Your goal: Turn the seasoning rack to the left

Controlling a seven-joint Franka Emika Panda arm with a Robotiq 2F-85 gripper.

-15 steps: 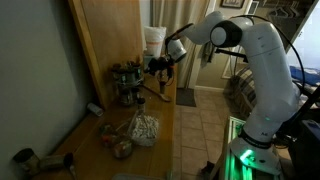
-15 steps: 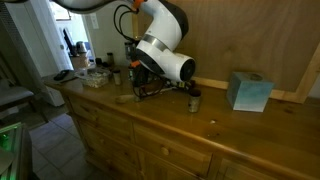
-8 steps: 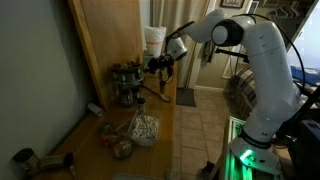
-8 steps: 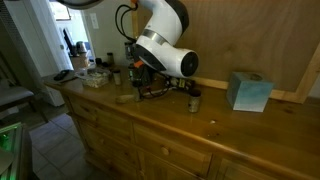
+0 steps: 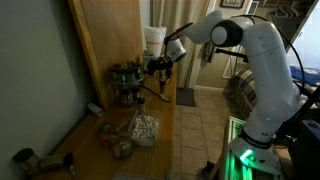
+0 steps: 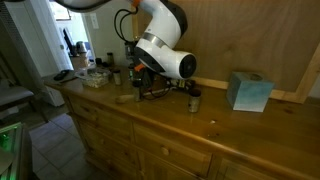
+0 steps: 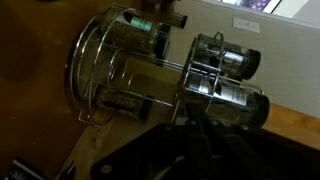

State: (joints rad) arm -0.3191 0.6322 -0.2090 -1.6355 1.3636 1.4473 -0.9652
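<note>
Seasoning rack (image 5: 127,84) stands on the wooden counter (image 5: 162,108), backed against the wood-panel wall (image 5: 100,35). Gripper (image 5: 160,66) is just beside the rack's top tier on the open-room side; contact unclear. Wrist view shows 2 tiers of jars in a wire frame filling the shot, with the fingers a dark blur at the bottom edge, so I cannot tell if the shut pincer is empty or clamped on wire. Risks, judged: a push high on the frame could tip the rack instead of spinning it. A finger slipping off thin wire could knock a jar loose. A sideways shove could slide the whole base toward the clear plastic tub (image 5: 142,130) in front of the rack. Counter is glossy wood and cluttered: small jar (image 6: 194,100) near the rack, teal box (image 6: 248,90) farther past it. Home room, tiled floor (image 5: 200,125) beyond the rack.
</note>
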